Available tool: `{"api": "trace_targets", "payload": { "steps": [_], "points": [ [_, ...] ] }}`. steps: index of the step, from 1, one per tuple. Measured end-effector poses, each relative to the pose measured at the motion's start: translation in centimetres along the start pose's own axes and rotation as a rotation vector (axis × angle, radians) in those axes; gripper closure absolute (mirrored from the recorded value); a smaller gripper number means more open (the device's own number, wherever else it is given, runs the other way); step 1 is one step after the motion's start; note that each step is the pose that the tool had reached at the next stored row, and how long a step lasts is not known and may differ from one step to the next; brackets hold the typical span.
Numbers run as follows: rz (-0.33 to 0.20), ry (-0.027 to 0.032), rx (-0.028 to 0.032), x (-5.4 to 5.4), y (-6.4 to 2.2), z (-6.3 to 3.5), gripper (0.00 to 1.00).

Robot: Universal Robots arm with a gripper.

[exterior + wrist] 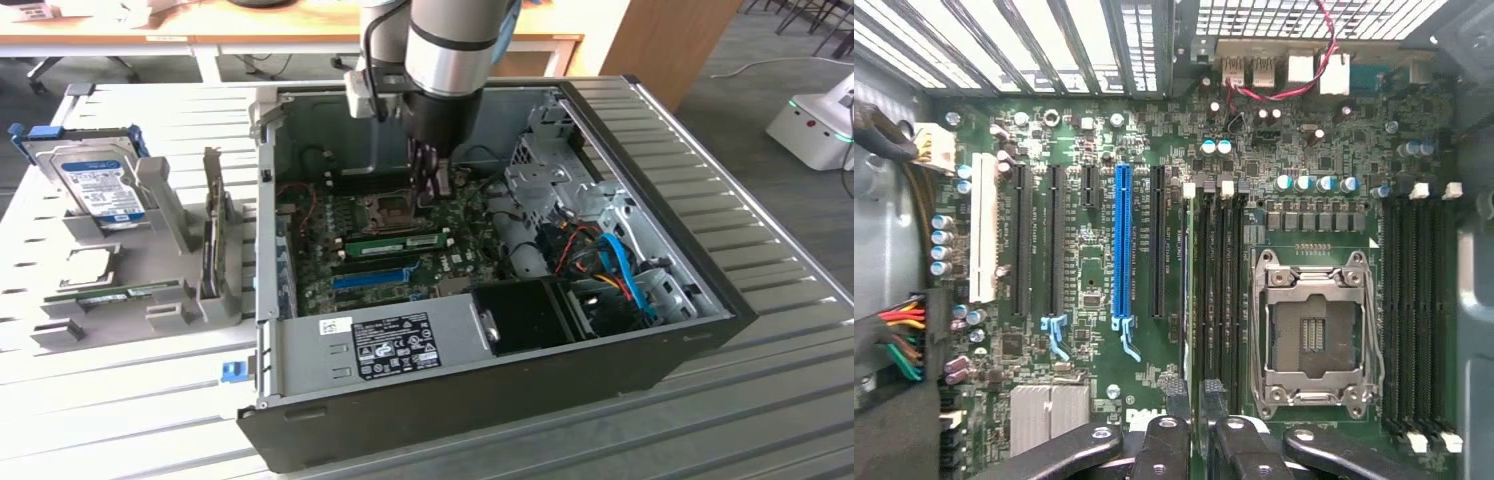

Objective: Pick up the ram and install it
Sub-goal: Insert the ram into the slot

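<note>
Wrist view: ram point(1187, 300) on edge, long axis parallel to memory slots point(1226, 300).

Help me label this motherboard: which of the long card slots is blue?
The blue slot, with black slots on both sides. The rest are black, except one white slot at the row's end.

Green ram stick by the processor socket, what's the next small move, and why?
Probably a short, straight press down. The long thin green ram stick stands on edge among the black memory slots beside the silver processor socket, and the end effector is centred over it; full seating can't be confirmed.
</note>
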State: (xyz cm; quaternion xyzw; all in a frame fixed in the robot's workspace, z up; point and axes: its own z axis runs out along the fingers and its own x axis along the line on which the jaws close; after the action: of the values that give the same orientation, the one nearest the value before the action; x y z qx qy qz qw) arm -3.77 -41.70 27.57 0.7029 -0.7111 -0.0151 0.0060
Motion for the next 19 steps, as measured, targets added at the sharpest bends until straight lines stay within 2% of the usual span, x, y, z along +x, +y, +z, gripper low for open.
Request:
{"api": "trace_targets", "payload": {
  "steps": [11, 19],
  "points": [
    [0.000, 0.0106, 0.0001, 0.0, 0.07, -2.09, 0.81],
    [0.001, 0.0231, 0.0002, 0.0, 0.11, -3.64, 0.81]
  ]
}}
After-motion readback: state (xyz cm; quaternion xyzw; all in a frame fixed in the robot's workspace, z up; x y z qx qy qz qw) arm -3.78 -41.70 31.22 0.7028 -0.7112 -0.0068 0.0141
